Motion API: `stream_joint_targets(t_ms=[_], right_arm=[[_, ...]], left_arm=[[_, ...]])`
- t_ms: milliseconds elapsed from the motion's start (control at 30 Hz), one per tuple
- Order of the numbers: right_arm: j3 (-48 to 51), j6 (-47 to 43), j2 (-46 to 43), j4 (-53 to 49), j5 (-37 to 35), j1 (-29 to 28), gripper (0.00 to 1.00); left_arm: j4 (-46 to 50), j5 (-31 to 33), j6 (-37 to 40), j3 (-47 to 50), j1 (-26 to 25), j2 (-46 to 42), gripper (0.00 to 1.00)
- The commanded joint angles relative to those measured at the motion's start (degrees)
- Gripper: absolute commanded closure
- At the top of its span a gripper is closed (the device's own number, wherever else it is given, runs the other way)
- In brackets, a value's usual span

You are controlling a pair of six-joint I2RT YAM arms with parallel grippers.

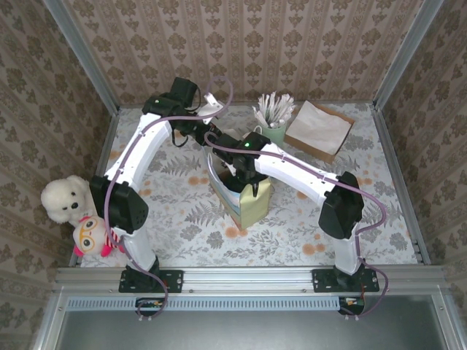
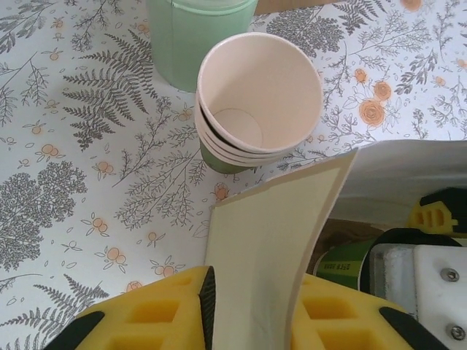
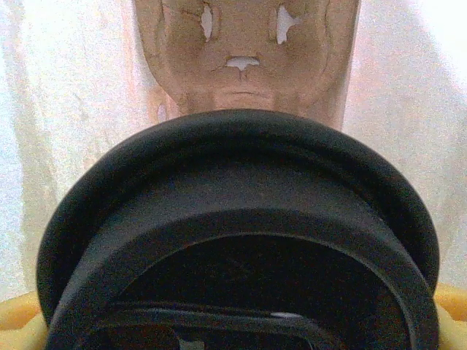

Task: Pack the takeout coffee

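I saw beige damask-papered walls (image 1: 255,44) on three sides, grey metal posts (image 1: 82,55) at back corners. Table (image 1: 182,233) lay under white cloth (image 2: 73,182) printed with grey ferns, orange blossoms. Aluminium rail (image 1: 248,279) ran along near edge. Light was soft, even; shadows faint

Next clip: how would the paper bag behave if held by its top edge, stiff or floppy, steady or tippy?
Probably floppy: the paper bag shows a thin, slightly bowed wall between the fingers of the left end effector. It is likely light and easy to drag or tip, since it stands loose on the tablecloth. The takeout coffee inside may steady it.
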State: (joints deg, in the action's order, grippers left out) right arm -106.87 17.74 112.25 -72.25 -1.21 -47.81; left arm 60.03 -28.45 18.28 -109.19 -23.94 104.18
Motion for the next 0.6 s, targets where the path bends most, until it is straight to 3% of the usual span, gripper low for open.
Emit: stream_joint_targets(t_ms=[0, 100, 200, 567], right_arm=[[0.17, -0.37, 1.48, -0.38, 0.76, 0.39, 0.33], [-1.09, 0.21, 2.61, -1.33, 1.84, 1.24, 0.32], [-3.17, 0.21, 3.40, -2.78, 4.21, 1.61, 0.32], [-11.63, 0.38, 2.13, -4.88, 9.30, 1.68, 0.32]], left_arm=[[0.44, -2.96, 1.31, -1.12, 0.30, -2.71, 0.77], [0.62, -3.16, 1.40, -1.38, 0.30, -2.41, 0.92], [0.79, -3.42, 1.58, -1.68, 0.22, -2.20, 1.00], [-0.82, -5.06, 1.32, -0.34, -0.03, -1.87, 1.00]])
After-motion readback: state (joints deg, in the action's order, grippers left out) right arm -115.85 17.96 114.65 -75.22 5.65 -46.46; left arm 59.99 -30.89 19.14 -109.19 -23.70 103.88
